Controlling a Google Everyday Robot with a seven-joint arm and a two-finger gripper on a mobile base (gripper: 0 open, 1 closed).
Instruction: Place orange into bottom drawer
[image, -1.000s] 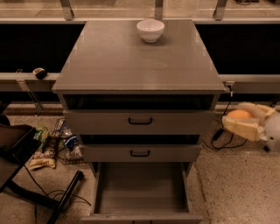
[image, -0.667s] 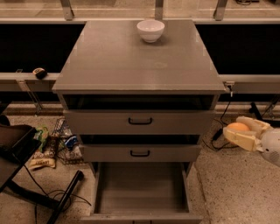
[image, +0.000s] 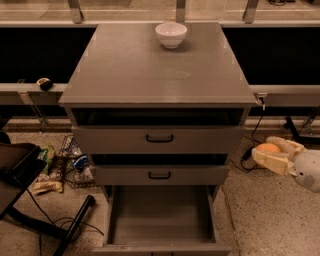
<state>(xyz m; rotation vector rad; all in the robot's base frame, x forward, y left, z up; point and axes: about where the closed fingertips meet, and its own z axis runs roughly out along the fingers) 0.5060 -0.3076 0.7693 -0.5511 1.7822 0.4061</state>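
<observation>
bench: flat grey top of a three-drawer cabinet.
white bowl: stands upright on the bench close to its far edge, about midway between the two far corners; its white inside and outer wall show.
top drawer: black handle, front standing a little forward of the bench's near edge, a dark gap above it; the inside is hidden.
middle drawer: black handle, likewise a dark gap above it and the inside hidden.
bottom drawer: pulled well out below the bench's near edge; its grey floor shows between low side walls.
end effector: off the bench's near right corner and below the bench top, about level with the middle drawer; its cream fingers are closed on the orange, one above and one below.
orange: in that grip, outside the bottom drawer, above and to the right of its right wall.
floor clutter: wire basket and packets left of the cabinet.
change: the end effector with the orange sits lower than a second ago and slightly nearer the cabinet; the bowl and all three drawers are as they were.
</observation>
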